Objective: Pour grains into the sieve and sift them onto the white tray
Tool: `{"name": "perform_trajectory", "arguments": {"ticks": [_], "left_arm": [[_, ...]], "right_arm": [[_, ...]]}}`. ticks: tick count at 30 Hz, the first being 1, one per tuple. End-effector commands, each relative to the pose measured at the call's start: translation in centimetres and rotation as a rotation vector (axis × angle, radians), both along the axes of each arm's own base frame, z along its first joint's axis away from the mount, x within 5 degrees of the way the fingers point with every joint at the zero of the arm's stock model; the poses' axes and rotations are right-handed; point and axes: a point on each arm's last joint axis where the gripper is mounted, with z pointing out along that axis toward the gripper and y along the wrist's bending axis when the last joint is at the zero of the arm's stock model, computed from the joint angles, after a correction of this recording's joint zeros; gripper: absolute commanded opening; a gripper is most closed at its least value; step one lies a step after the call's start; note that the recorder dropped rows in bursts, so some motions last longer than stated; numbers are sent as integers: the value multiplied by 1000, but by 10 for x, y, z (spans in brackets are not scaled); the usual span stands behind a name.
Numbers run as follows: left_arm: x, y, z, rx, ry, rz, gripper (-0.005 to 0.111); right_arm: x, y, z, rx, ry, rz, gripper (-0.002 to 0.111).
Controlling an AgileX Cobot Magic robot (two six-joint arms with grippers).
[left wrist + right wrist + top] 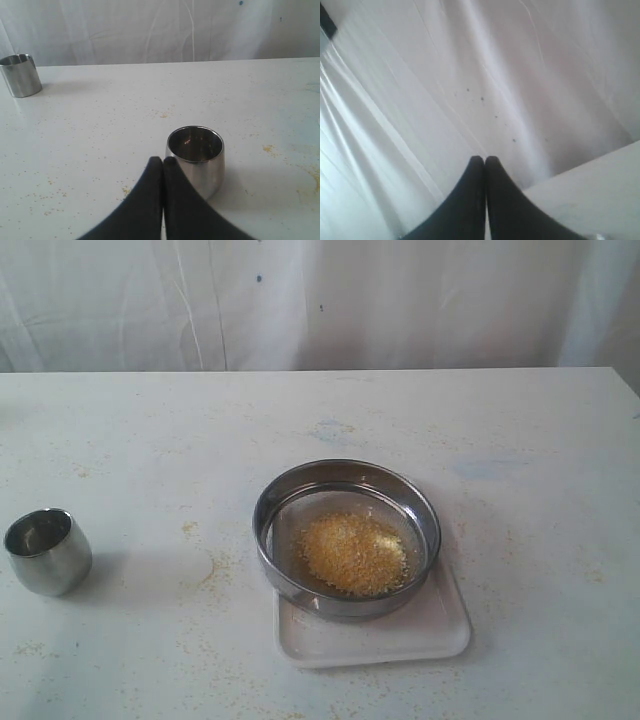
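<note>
The steel sieve (346,480) rests on the white tray (440,625) near the table's middle front. A heap of yellowish grains (353,553) lies on its mesh. A small rounded steel cup (46,551) stands upright and empty at the left; in the left wrist view this cup (197,160) is just beyond my left gripper (163,160), which is shut and holds nothing. My right gripper (484,160) is shut too, raised and facing the white curtain. Neither gripper shows in the exterior view.
A second, straight-sided steel cup (20,75) stands at a far corner of the table in the left wrist view. Loose yellow specks (218,570) are scattered over the white tabletop. A white curtain (320,300) hangs behind the table.
</note>
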Motion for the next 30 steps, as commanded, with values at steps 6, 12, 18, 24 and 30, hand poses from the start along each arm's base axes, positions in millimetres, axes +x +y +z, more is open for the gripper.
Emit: {"name": "perform_trajectory", "arguments": {"ticks": [6,12,18,24,30], "left_arm": [[0,0,-1,-6,0,0,0],[0,0,-1,-6,0,0,0],[0,0,-1,-6,0,0,0],[0,0,-1,-6,0,0,0],[0,0,-1,-6,0,0,0]], "right_arm": [[-7,1,23,-4,154,57,0],[2,15,67,-500,364,164,0],[54,54,107,-913,550,367,13],[137,98,117,-1104,689,421,44],[208,118,96,-1215,829,445,53]]}}
